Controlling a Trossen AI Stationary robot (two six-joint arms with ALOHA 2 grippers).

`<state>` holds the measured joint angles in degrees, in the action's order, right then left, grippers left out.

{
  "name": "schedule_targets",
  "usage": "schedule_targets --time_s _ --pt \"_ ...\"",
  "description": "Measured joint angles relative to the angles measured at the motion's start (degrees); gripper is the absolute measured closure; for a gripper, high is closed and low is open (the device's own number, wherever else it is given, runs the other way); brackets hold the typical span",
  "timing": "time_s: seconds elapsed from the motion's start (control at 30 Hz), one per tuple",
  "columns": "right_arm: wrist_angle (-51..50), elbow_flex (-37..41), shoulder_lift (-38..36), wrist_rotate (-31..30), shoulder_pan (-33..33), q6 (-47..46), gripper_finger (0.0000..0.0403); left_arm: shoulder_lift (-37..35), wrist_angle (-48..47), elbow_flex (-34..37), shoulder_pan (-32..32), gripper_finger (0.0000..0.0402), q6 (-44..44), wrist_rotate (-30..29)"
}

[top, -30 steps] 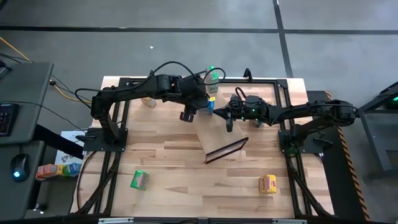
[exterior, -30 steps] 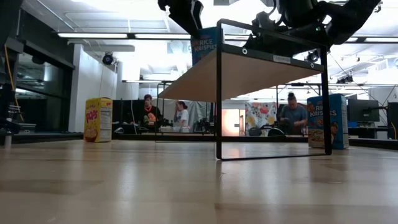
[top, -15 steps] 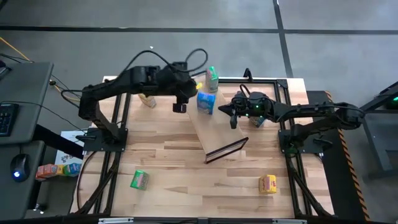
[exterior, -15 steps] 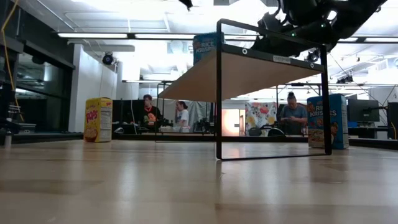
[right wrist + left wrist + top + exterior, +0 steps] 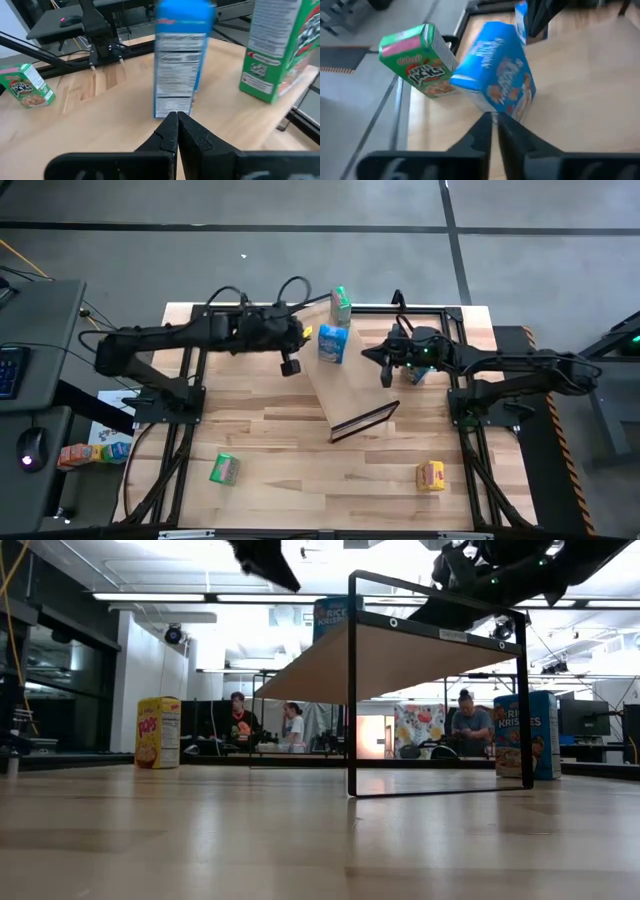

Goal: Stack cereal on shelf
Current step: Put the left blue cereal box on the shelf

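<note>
From above, the shelf lies slanted near the table's middle, its dark frame at the near end. A blue box stands on the shelf's far end. A green box stands just behind it, also on the shelf. The left gripper hangs just left of the blue box, apart from it, jaws clenched and empty. The right gripper sits at the shelf's right edge, jaws clenched on nothing. Another green box lies on the table well left of the shelf's near end; a yellow box lies well right of that end. A further yellow box sits left of the shelf's far end, partly under the left arm.

In the low view the shelf slopes up to its black frame. The blue box shows above the shelf's far end. A yellow box stands left of the shelf, a second blue box right of it. People sit in the room behind.

The left wrist view shows closed fingers pointing at the blue box, with the green box just beside it.

The right wrist view shows closed fingers before the blue box. A green box is to one side, and another green box lies well apart.
</note>
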<state>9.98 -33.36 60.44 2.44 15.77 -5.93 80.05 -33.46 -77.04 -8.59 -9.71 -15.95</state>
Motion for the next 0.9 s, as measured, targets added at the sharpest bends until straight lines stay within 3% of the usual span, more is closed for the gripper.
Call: schedule_targets --time_s 0.17,0.33,0.6,0.9 --pt "-0.7 0.0 -1.0 -1.0 0.0 0.9 0.0403 -6.1 22.1 18.3 0.2 0.0393 4.7 2.4" --pt "2.1 0.0 -0.1 -5.5 0.0 -0.9 0.0403 -6.1 38.4 30.0 0.2 0.0400 9.5 4.4" --pt "11.7 0.0 6.4 -8.8 0.0 -5.8 0.0403 -2.8 49.9 33.2 -0.6 0.0401 10.6 5.0" --pt "19.1 0.0 12.5 -13.2 0.9 -7.4 0.0403 0.7 50.8 33.2 -3.5 0.0401 10.5 6.9"
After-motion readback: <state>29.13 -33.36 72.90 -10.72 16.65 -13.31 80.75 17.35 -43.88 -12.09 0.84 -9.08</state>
